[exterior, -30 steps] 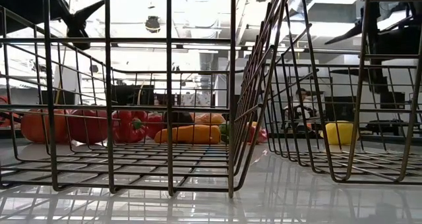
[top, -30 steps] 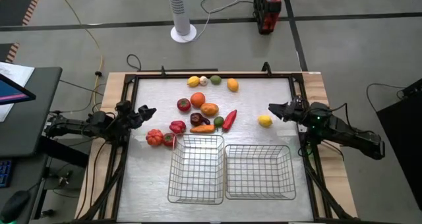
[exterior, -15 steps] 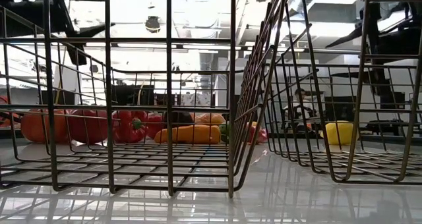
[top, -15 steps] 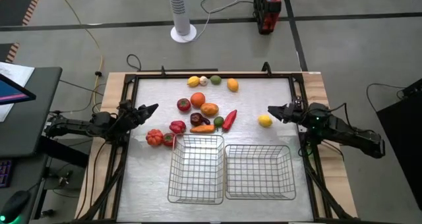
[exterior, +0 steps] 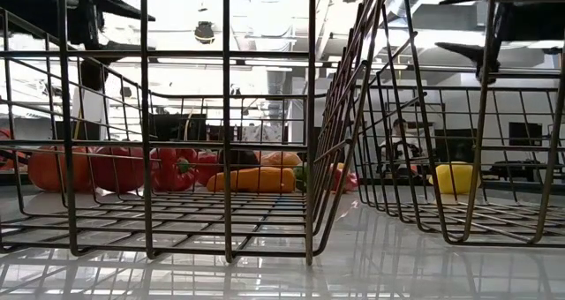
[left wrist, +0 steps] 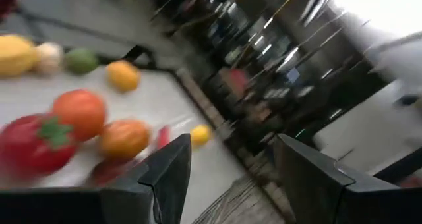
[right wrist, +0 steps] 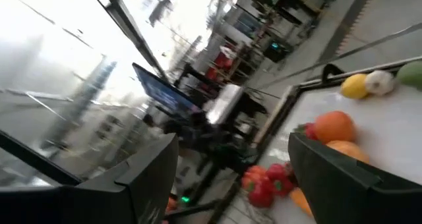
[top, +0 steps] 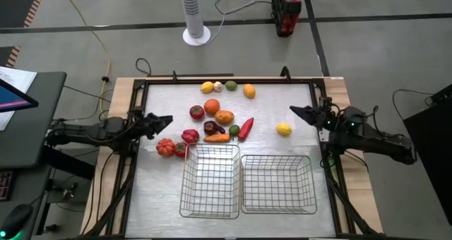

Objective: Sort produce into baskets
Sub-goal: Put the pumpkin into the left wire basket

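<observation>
Dark jaws: left gripper (top: 164, 119) at the table's left edge and right gripper (top: 296, 113) at its right edge, both parted, holding nothing.
Produce: cluster (top: 212, 120) on the far half; a lemon (top: 284, 130) lies near the right gripper.
Handling: probably light, firm, smooth, apt to roll; grip across the middle.
Baskets: left basket (top: 209, 198), right basket (top: 279, 195), near edge.
Table (top: 282, 92): glossy, reflective.
Room: cluttered workshop behind.

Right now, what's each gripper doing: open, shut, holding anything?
Left gripper: open, empty, at the table's left edge beside the produce.
Right gripper: open, empty, near the right edge, just beyond the yellow lemon.
</observation>
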